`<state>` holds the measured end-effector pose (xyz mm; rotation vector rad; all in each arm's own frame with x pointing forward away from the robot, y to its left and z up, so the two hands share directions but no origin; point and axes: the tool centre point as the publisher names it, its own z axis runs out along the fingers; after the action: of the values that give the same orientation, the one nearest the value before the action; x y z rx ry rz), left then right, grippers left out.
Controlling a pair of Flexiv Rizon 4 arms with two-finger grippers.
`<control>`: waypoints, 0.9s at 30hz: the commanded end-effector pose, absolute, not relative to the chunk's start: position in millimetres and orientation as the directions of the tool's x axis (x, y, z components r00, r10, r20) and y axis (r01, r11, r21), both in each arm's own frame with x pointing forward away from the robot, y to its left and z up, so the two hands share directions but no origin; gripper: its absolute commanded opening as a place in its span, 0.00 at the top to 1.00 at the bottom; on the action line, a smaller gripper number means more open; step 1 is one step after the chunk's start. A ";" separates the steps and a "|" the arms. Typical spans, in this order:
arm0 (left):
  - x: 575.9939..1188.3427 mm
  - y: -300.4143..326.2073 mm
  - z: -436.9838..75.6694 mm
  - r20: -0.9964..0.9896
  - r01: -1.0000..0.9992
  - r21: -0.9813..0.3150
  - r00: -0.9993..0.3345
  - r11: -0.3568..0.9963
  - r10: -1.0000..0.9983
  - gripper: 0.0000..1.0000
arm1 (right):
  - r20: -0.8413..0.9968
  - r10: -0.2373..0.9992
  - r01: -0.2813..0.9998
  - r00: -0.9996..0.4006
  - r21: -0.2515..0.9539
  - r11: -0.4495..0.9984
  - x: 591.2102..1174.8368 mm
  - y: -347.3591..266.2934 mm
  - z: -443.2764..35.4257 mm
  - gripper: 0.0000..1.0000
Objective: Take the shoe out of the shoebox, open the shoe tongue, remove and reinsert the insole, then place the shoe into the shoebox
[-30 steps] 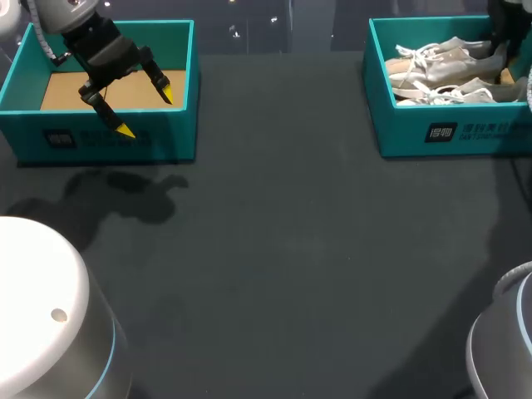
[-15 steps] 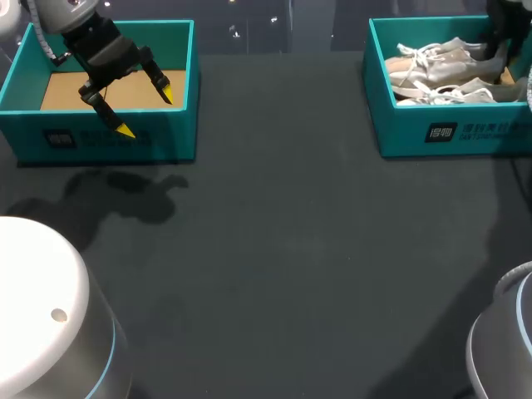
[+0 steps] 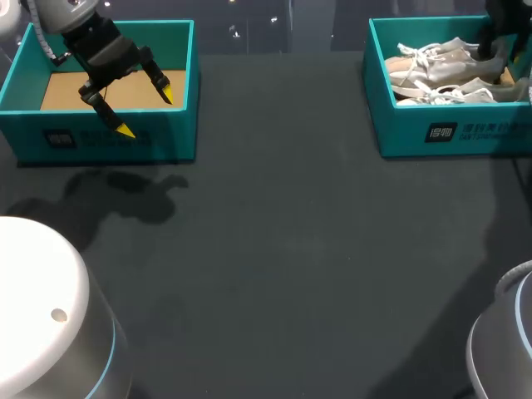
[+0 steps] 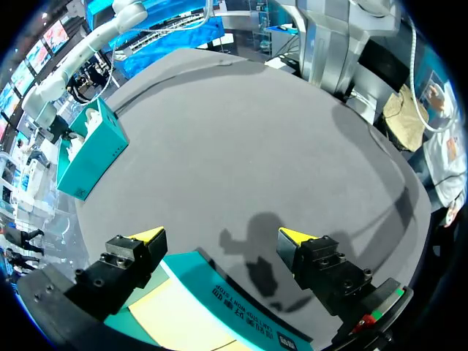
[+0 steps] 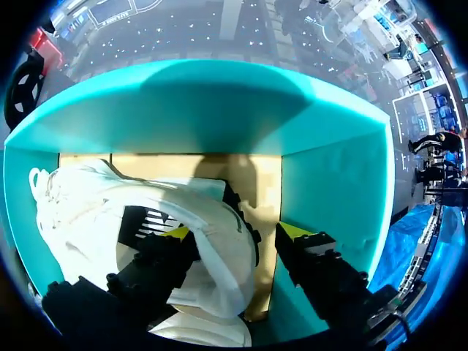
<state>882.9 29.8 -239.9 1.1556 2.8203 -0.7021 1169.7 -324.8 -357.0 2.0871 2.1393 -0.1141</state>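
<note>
**A:** What fills most of the scene?

**B:** The dark table [image 3: 291, 249], with a teal box at each far corner. The left shoebox [image 3: 108, 141] shows only its tan cardboard floor. The right shoebox [image 3: 399, 125] holds the pale shoes [image 3: 440, 71], white laces uppermost.

**A:** And the arms?

**B:** The left gripper [image 3: 145, 110] hangs over the left shoebox's front wall, its fingers spread wide with nothing between them. The right gripper [image 5: 234, 232] is down inside the right shoebox at the heel of a shoe [image 5: 212, 219]. One finger is partly hidden behind the heel. The other stands clear of it, near the box wall, so the fingers are apart and not clamped.

**A:** Any writing?

**B:** A dark label [image 3: 453, 131] is printed on the right shoebox's front wall, and a dark label [image 3: 58, 138] on the left shoebox's.
</note>
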 end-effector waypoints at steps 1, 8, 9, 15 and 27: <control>883.1 29.8 -239.4 -0.176 0.670 -0.398 -0.726 0.627 0.664 0.00 | -0.167 0.986 0.999 -0.015 0.040 0.022 1172.0 -321.3 -343.2 0.25; 883.1 29.8 -239.4 -0.176 0.670 -0.398 -0.726 0.627 0.664 0.00 | -0.163 0.987 0.997 -0.007 0.077 0.020 1164.5 -310.8 -312.6 0.05; 883.1 29.8 -239.4 -0.176 0.670 -0.398 -0.726 0.627 0.664 0.00 | -0.167 0.986 0.997 -0.003 0.074 0.016 1163.2 -308.5 -308.5 0.02; 883.1 29.8 -239.4 -0.176 0.670 -0.398 -0.726 0.627 0.664 0.00 | -0.166 0.986 0.997 0.006 0.075 0.006 1152.9 -292.7 -283.0 0.00; 883.1 29.8 -239.4 -0.176 0.670 -0.398 -0.726 0.627 0.664 0.00 | -0.112 0.994 0.997 -0.002 0.079 0.011 1124.0 -264.5 -226.0 0.00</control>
<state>882.9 29.8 -239.9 1.1556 2.8203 -0.7021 1143.8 -270.5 -245.7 2.1342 2.1478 -0.0499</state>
